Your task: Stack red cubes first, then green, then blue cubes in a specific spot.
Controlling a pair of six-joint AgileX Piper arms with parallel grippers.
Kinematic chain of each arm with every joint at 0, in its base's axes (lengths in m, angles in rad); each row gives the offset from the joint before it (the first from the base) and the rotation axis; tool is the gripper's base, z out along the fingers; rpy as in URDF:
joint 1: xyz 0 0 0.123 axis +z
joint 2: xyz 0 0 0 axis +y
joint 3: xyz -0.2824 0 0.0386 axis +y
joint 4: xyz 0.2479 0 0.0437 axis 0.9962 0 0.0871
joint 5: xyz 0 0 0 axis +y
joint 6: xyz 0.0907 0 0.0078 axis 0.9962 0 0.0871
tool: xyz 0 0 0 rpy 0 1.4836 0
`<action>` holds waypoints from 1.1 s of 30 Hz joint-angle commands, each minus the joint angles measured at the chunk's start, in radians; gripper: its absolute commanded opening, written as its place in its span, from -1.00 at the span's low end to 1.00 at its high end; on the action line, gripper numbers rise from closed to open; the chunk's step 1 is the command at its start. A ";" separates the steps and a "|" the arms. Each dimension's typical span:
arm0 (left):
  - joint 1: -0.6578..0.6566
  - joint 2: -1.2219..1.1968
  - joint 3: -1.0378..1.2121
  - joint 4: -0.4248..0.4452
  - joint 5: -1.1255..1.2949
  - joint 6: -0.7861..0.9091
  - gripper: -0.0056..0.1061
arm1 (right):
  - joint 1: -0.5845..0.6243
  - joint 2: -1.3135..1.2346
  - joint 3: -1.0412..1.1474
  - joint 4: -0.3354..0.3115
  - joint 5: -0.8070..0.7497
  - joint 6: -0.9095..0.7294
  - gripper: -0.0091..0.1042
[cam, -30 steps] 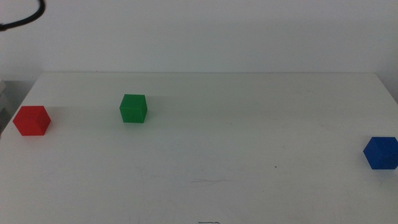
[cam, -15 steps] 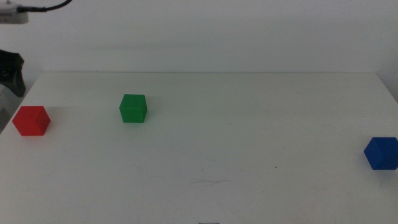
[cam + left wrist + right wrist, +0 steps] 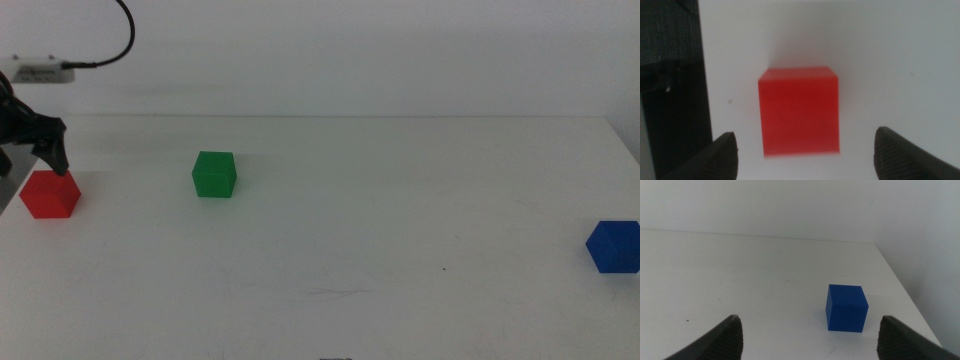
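Middle view gives us the whole table (image 3: 400,300): the red cube (image 3: 50,193) sits at its far left edge, the green cube (image 3: 214,174) to its right and apart from it, and the blue cube (image 3: 613,246) alone at the far right edge. All three rest flat on the white top, none stacked. We see the left gripper (image 3: 30,150) over the red cube, one dark jaw tip just above the cube's back top edge; the right arm is out of this view.

The left wrist view adds what we cannot see there: the left gripper (image 3: 805,155) looks straight down on the red cube (image 3: 799,111), its jaws spread wide, one on each side, clear of it. A cube has no long axis; its faces lie roughly parallel to the jaws.

In the right wrist view the right gripper (image 3: 810,335) holds its jaws wide too, with the blue cube (image 3: 846,307) ahead of them near the table's corner, turned slightly so one side face shows.
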 commanded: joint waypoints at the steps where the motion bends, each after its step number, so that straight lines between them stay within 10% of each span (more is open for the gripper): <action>1: 0.000 -0.019 -0.065 -0.028 0.052 0.010 0.76 | 0.002 -0.023 -0.017 -0.009 -0.076 -0.005 0.82; 20: 0.000 0.101 -0.107 -0.017 -0.011 0.035 0.65 | 0.002 -0.023 -0.017 -0.009 -0.076 -0.005 0.82; 33: -0.001 0.079 -0.107 -0.044 0.090 0.006 -0.59 | 0.002 -0.023 -0.017 -0.009 -0.076 -0.005 0.82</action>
